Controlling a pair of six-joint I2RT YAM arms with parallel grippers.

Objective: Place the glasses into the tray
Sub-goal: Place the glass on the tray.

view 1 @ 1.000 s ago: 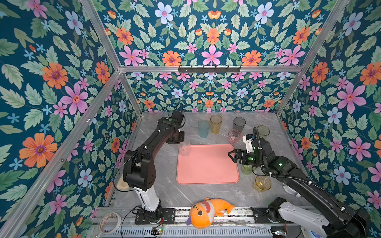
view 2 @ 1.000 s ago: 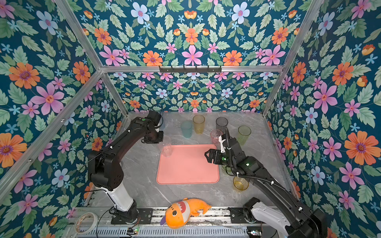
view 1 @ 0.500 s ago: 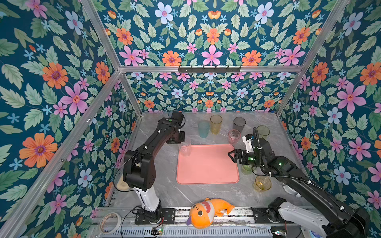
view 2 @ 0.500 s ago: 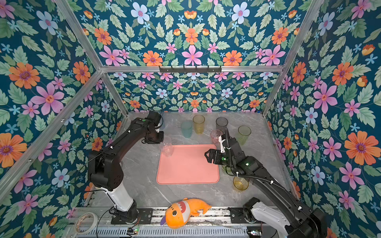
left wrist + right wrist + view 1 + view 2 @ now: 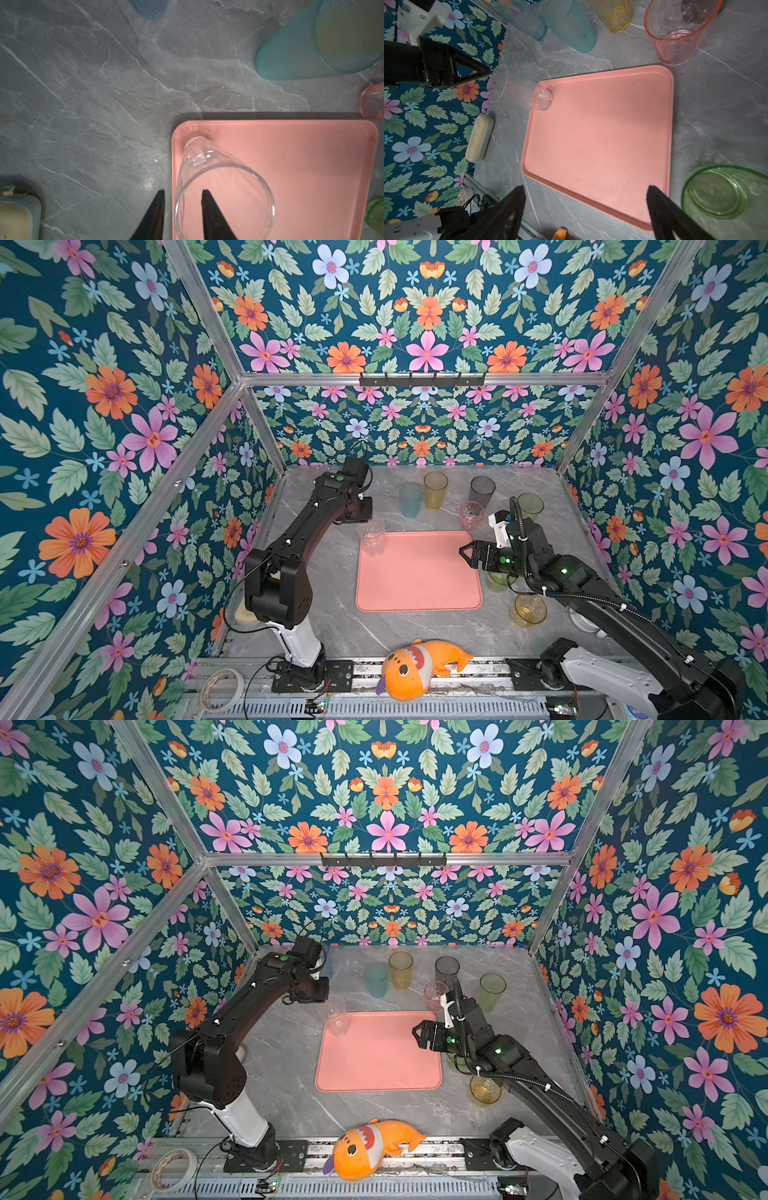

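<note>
A clear glass [image 5: 372, 537] [image 5: 218, 176] stands upright in the far left corner of the salmon-pink tray [image 5: 419, 572] [image 5: 602, 135]. My left gripper [image 5: 183, 190] hovers over the glass, open, one finger inside the rim and one outside, with a gap on each side of the wall. My right gripper [image 5: 464, 556] [image 5: 586, 188] hangs wide open and empty over the tray's right edge. Teal [image 5: 410, 501], amber [image 5: 435, 490], smoke-grey [image 5: 481, 491], pink [image 5: 472, 515] and tall green [image 5: 530, 506] glasses stand behind the tray. A short green glass [image 5: 716, 193] and a short yellow one [image 5: 528, 609] sit to its right.
A blue-grey glass [image 5: 521, 16] stands near the back left, behind my left arm. A beige oblong dish [image 5: 478, 139] lies by the left wall. An orange plush fish [image 5: 419, 668] and a tape roll [image 5: 222, 689] rest on the front rail.
My left jaws have parted from shut and let go of the clear glass's rim. The glass stays in the tray corner. The right arm has not moved.
</note>
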